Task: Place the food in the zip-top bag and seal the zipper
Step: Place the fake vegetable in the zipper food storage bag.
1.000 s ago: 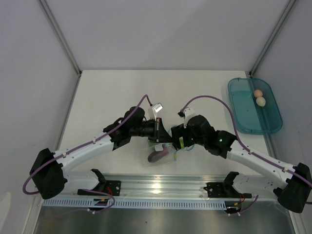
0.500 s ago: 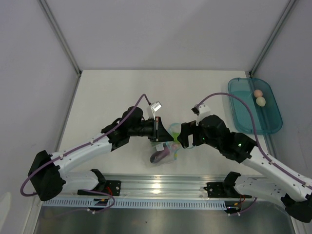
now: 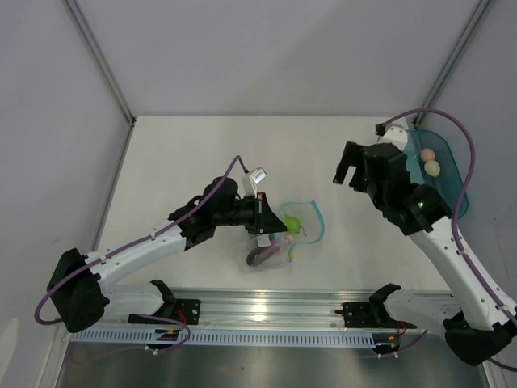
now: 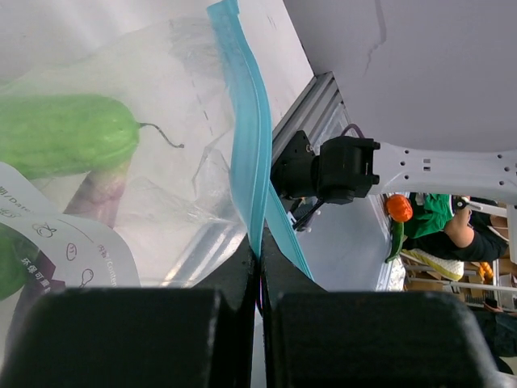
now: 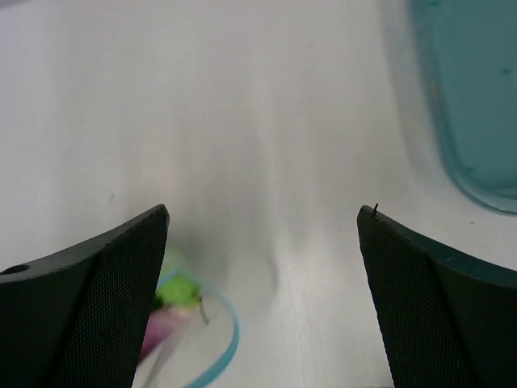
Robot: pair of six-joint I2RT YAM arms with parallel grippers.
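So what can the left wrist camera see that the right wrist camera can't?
Only the left wrist view shows the left end effector pinched shut on the zipper, and a green cucumber-like vegetable close up inside the zip-top bag. Only the right wrist view shows the right end effector open and empty, plus a corner of the teal tray. Both show the zip-top bag with food in it and the white table.

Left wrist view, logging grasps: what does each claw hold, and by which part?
The left claw pinches the zip-top bag by its zipper; the right claw is open and empty.
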